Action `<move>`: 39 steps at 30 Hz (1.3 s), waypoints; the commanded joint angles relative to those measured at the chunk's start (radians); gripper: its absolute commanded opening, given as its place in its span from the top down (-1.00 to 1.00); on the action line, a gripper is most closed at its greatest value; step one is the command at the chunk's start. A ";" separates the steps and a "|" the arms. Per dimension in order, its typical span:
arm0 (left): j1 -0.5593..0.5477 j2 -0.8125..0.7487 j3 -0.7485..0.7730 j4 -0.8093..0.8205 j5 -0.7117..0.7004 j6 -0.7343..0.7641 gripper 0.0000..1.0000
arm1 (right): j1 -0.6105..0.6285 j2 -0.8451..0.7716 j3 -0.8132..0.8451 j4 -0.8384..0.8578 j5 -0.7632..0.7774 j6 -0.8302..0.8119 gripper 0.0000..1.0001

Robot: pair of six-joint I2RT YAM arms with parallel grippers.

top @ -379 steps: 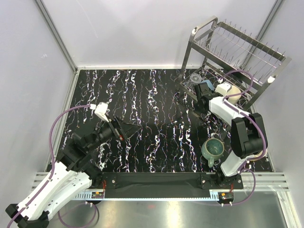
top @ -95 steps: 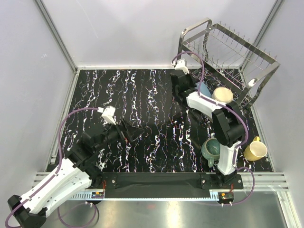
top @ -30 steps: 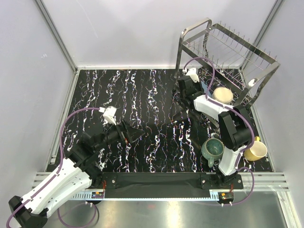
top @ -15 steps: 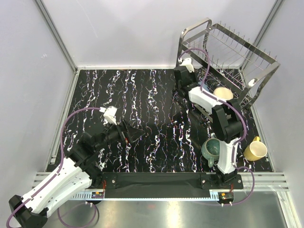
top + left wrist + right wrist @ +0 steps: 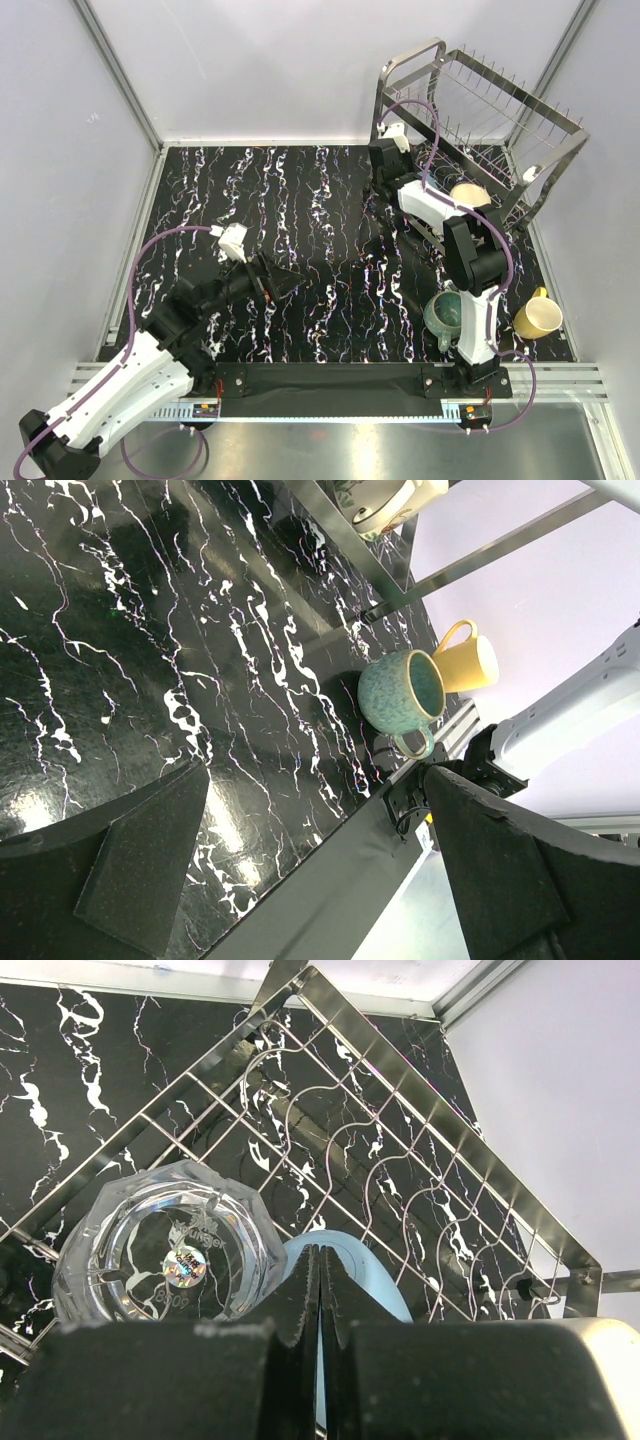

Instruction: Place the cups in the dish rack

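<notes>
Right wrist view puts the right gripper (image 5: pixel 319 1260) at the centre, its two dark fingers pressed together down to a thin slit and apparently holding nothing. Directly beyond the tips lies the small light-blue cup (image 5: pixel 352 1282), and just beside it on the left is the clear glass tumbler (image 5: pixel 170 1250), base toward the camera. Both sit on the wavy wires of the lower tier of the dish rack (image 5: pixel 420 1090). In the top view the cream mug (image 5: pixel 468 195) lies tilted on that same tier, a little further right.

The left gripper (image 5: pixel 315 780) hangs over the marbled table (image 5: pixel 300 190) with its fingers spread wide and empty. Ahead of it the teal glazed mug (image 5: pixel 400 692) and the yellow mug (image 5: pixel 470 665) are close together at the table's near right corner, by the right arm's base, and are not yet loaded.

The main risk appears to be the way out of the rack. The shut fingers are close to both the cup and the tumbler, so a sideways exit could knock either one over or drag the rack. The purple cable (image 5: pixel 418 105) arches close to the rack's frame and might snag. A swing back toward the base could also clip the teal glazed mug.
</notes>
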 commanded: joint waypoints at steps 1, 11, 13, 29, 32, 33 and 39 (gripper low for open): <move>0.005 -0.002 0.004 0.044 0.014 0.011 -0.93 | -0.011 0.007 0.011 0.024 -0.021 0.023 1.00; 0.005 -0.010 -0.007 0.043 0.015 0.007 -0.93 | -0.022 -0.054 -0.064 -0.042 -0.007 0.099 1.00; 0.005 -0.011 -0.005 0.044 0.017 0.005 -0.93 | -0.020 -0.068 -0.089 -0.046 0.002 0.102 1.00; 0.005 -0.016 -0.010 0.064 0.031 -0.013 -0.93 | -0.020 -0.212 -0.257 -0.121 0.041 0.194 1.00; 0.005 -0.017 -0.010 0.063 0.032 -0.013 -0.93 | -0.020 -0.247 -0.299 -0.133 0.044 0.227 1.00; 0.005 -0.016 -0.010 0.063 0.031 -0.013 -0.93 | -0.020 -0.255 -0.305 -0.138 0.044 0.235 1.00; 0.005 -0.005 -0.007 0.077 0.043 -0.018 -0.93 | -0.020 -0.301 -0.345 -0.176 0.051 0.274 1.00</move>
